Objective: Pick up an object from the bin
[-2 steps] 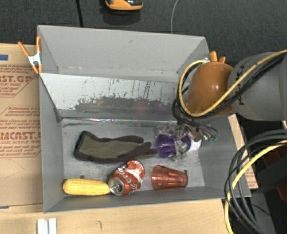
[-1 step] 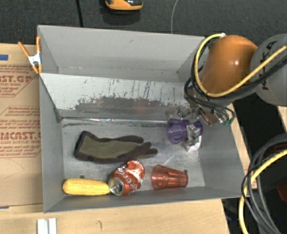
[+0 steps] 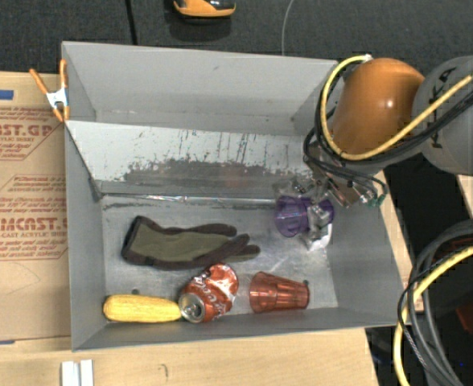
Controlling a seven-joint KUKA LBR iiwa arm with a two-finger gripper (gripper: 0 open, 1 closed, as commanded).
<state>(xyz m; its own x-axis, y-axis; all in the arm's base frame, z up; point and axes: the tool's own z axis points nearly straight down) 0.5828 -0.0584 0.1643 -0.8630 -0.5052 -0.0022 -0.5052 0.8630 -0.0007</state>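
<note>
My gripper hangs below the orange wrist cover at the right side of the bin, low over the floor. A small purple thing sits right against it on its left, with a bit of purple also showing on its right. The gripper hides part of that purple thing. A copper-red plastic cup lies on its side a little in front of the gripper, near the bin's front wall.
A dark olive glove lies flat in the middle. A crushed red drink can and a yellow corn cob lie along the front wall at the left. The arm and its cables stand over the bin's right rear corner.
</note>
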